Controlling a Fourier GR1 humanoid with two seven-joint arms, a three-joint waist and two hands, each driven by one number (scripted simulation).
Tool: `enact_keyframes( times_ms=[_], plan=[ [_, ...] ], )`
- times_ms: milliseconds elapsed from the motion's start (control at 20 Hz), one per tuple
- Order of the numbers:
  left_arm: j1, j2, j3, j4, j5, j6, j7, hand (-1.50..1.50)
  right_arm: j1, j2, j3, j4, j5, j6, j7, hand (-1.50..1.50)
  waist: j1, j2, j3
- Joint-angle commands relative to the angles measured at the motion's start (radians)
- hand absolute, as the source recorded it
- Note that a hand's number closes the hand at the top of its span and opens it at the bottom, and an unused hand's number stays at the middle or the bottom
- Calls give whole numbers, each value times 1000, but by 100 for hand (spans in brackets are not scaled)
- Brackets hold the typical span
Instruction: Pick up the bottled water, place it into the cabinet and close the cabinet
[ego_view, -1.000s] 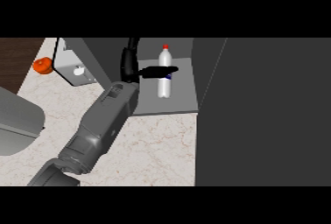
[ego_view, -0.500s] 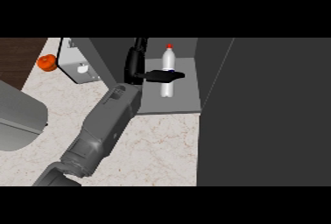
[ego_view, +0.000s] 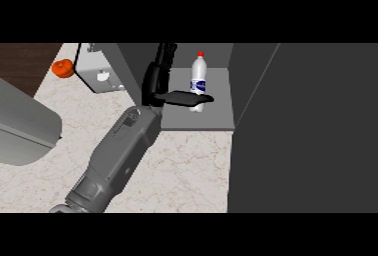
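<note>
Inside the cabinet (ego_view: 221, 117): I see the bottled water (ego_view: 198, 80) on the grey shelf floor, red cap toward the back, white body with a blue label.

Left hand (ego_view: 181, 98): reaches into the cabinet from my grey forearm (ego_view: 118, 155), black thumb stretched level across the lower part of the bottle, fingers pointing toward the back, left of it.

Hand state: I read the fingers as nearly straight and spread rather than wrapped; only the thumb crosses in front of the bottle's lower part, and I cannot tell whether it touches the bottle or only overlaps it from this angle.

Right hand: I do not see it anywhere in the head view.

Cabinet door (ego_view: 303, 130): the dark panel fills the right side of my view, standing open beside the shelf.

Counter (ego_view: 184, 170): pale marbled top, carrying the forearm's shadow side.

Left of the cabinet: an orange round object (ego_view: 63, 68) near the wood-coloured edge, and a light grey box-like item (ego_view: 100, 75) I cannot identify.

Cut off or hidden: part of the bottle's lower end sits behind the thumb; a large grey shape (ego_view: 22, 125) is cropped at the left edge.
</note>
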Motion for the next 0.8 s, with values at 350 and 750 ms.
enact_keyframes(
  times_ms=[350,750],
  plan=[
    [423,58,-123,-565,60,11,167,-150,42,7,49,-61,16,-23,37,-150,44,-16,-3],
    [751,107,-298,-1147,10,136,378,-150,-6,11,73,-65,54,-44,58,-150,21,-6,-2]
  ],
)
